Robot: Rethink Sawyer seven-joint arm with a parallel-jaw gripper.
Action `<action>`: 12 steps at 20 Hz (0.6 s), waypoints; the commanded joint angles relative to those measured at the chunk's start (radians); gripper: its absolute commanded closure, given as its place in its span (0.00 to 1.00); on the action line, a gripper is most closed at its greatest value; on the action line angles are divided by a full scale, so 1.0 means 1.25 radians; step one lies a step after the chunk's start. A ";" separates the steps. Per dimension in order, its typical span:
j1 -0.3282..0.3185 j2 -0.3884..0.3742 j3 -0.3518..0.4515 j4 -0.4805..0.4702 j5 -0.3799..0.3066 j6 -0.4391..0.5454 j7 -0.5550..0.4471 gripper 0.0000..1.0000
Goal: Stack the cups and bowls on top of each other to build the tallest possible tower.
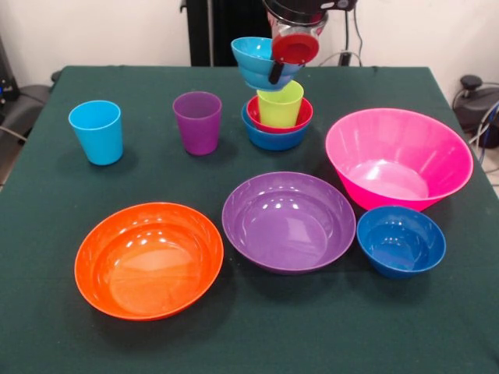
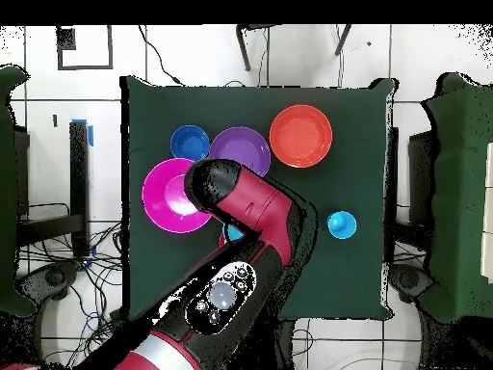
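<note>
The gripper (image 1: 274, 70) is clamping a small cyan plastic bowl (image 1: 257, 62) above the lime green plastic cup (image 1: 280, 104); three cups and seven bowls are showing.

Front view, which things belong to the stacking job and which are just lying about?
Job: cyan bowl, lime green cup, red bowl, blue bowl, purple cup, light blue cup, orange bowl, purple bowl, pink bowl, dark blue bowl.
Lying about: cables.

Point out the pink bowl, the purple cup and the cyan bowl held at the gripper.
pink bowl (image 1: 390, 175): front view, on its inner floor.
purple cup (image 1: 197, 128): front view, on its outer wall.
cyan bowl (image 1: 253, 66): front view, on its outer wall, left of the gripper (image 1: 281, 66).
</note>
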 commanded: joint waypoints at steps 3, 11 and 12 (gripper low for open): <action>-0.003 0.015 0.119 -0.045 0.017 -0.020 0.141 1.00; -0.011 0.003 0.143 -0.033 0.033 -0.030 0.119 1.00; -0.012 0.002 0.145 -0.032 0.035 -0.030 0.117 1.00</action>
